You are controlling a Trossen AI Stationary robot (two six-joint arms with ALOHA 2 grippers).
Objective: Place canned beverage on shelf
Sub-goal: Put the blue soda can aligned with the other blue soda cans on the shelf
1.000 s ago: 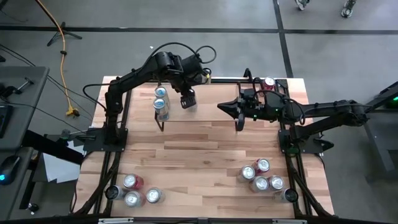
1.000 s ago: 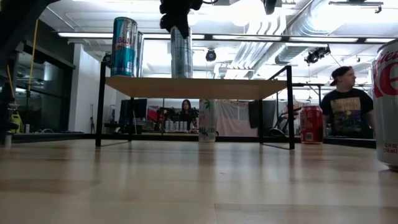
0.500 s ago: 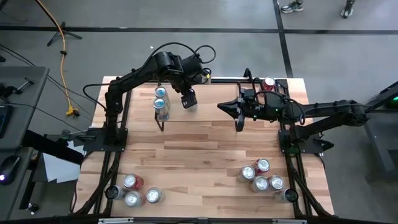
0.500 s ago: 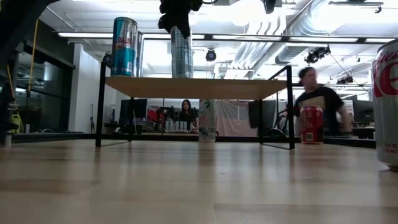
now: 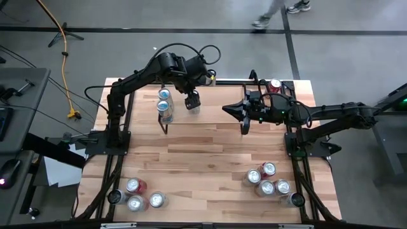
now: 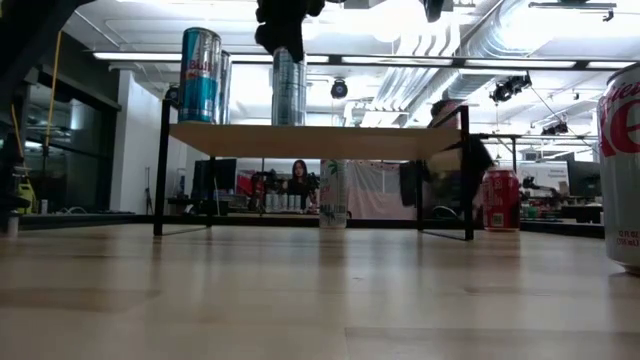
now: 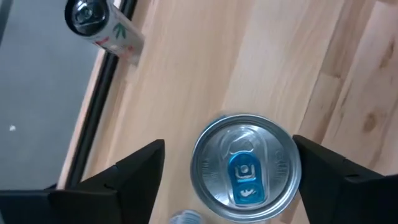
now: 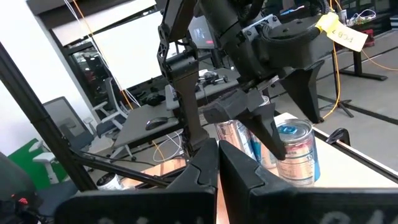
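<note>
— Where's the left gripper (image 5: pixel 192 100) right now?
— Above the shelf (image 6: pixel 315 141), fingers spread wide either side of the silver can (image 7: pixel 246 167), one still against it; the can stands upright on the plank.
— And beyond it?
— Two blue cans (image 5: pixel 165 105) stand near the shelf's end; right gripper (image 5: pixel 227 109) pinched shut, hovering nearby

Grey floor (image 5: pixel 356 38) with dark seams and a yellow cable (image 5: pixel 65 54); exposed ceiling ducts (image 6: pixel 440 60) overhead.
</note>
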